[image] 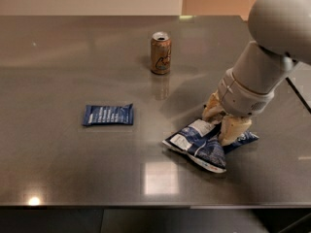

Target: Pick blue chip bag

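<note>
Crinkly bag (201, 147) pinched at right end by narrow-set gripper (220, 126) — squeeze firm, lift straight up, slowly.
</note>
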Tool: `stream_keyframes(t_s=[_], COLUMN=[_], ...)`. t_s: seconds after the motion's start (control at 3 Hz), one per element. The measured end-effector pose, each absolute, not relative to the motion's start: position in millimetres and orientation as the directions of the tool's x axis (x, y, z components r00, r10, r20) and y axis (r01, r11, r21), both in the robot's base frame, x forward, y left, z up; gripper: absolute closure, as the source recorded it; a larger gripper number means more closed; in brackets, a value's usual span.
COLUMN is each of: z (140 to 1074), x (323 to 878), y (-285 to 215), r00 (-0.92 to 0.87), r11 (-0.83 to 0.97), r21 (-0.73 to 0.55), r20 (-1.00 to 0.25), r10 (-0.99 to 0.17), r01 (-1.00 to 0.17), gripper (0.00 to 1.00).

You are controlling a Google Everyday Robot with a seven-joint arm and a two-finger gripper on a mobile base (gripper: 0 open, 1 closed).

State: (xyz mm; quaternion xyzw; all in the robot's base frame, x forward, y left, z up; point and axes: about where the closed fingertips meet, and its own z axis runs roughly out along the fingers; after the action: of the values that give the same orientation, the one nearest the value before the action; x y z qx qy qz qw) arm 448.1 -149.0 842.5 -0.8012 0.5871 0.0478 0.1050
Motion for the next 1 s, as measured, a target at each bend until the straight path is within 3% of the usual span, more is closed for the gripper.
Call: stream_keyframes(t_s=[0.33,1.0], z=[860,900], x=[451,462], y=[-152,-153], r00=[0.308,0.295], r11=[-0.282,-0.259], r21=[-0.145,-0.172], r20=[-0.211,-0.240], r10=[-0.928,-0.925], r01=[-0.948,-0.950], gripper=[0.97,1.00])
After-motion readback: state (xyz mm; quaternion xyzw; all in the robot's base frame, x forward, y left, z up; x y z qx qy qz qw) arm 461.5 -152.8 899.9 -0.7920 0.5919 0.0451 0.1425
